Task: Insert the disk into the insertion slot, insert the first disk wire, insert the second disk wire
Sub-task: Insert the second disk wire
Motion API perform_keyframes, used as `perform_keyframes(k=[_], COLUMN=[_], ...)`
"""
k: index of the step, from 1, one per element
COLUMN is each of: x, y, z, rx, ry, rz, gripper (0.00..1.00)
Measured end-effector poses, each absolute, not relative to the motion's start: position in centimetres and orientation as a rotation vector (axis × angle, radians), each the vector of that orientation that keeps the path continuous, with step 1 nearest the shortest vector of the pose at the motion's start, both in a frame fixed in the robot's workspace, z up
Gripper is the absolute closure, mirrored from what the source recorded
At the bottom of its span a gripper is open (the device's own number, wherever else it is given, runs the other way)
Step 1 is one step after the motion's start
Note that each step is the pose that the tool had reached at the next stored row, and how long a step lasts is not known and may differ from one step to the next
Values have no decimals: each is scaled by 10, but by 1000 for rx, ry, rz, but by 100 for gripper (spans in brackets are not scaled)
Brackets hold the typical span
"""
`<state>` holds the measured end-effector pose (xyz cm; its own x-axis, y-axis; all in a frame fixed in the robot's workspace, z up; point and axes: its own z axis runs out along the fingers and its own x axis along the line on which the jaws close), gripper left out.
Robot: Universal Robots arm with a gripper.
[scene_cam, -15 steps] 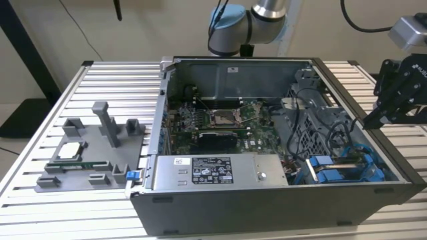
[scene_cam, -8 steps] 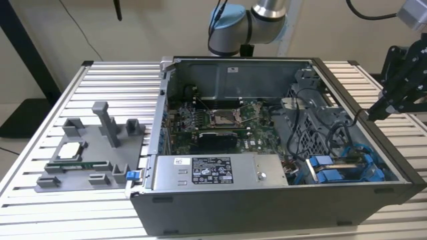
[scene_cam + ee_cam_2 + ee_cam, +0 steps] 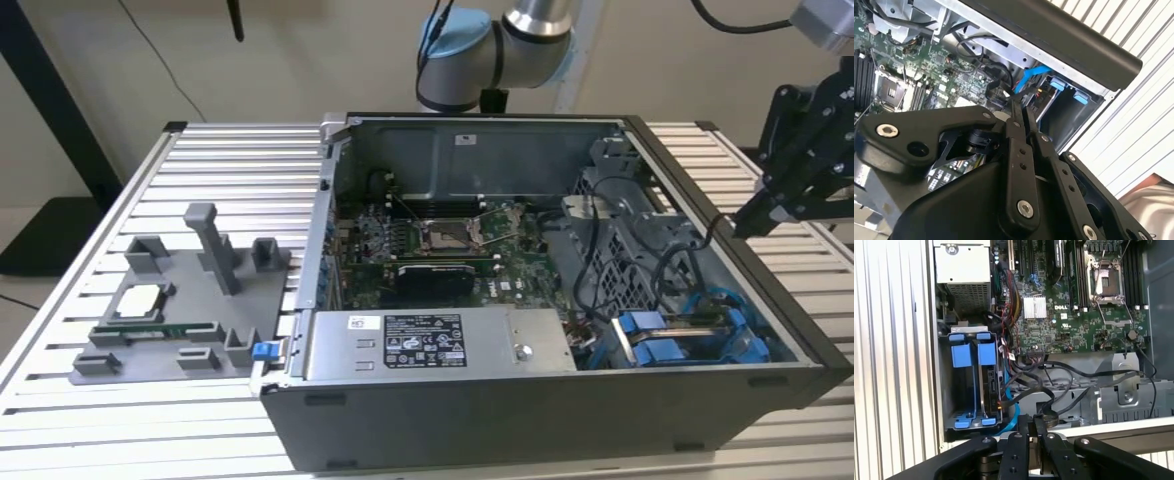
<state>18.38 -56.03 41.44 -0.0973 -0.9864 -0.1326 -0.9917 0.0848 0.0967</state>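
The end effector (image 3: 1037, 425), fingers pinched narrow, hangs just beside the insertion slot (image 3: 968, 390). Black cables (image 3: 1089, 374) there obscure whether its tips grip anything.

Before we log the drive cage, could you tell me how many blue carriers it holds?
2. Both stand side by side in the drive cage: the first carrier by the case's outer wall, the second carrier nearer the motherboard. More may be hidden deeper in.
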Motion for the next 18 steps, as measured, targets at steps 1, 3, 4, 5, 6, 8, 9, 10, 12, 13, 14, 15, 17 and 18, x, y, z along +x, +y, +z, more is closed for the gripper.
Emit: perform_keyframes(k=[1,3,4,5,6,8,9,10,12,13,14,15,17,18], x=[183,181,180,178,176,170,168,165,158,155,151,147,140,137], y=[-560,-560,-560,-560,-560,-560,-560,-560,-560,-560,-560,-560,-560,-560], z=[415,416,416,416,416,417,417,417,417,417,417,417,417,417], rx=[-2088,-2088,-2087,-2087,-2085,-2083,-2082,-2080,-2076,-2074,-2072,-2070,-2067,-2065], ry=[2289,2288,2288,2287,2285,2281,2279,2277,2271,2267,2264,2261,2255,2253], rz=[250,249,248,246,242,235,231,226,215,207,200,191,175,168], gripper=[100,100,100,100,100,100,100,100,100,100,100,100,100,100])
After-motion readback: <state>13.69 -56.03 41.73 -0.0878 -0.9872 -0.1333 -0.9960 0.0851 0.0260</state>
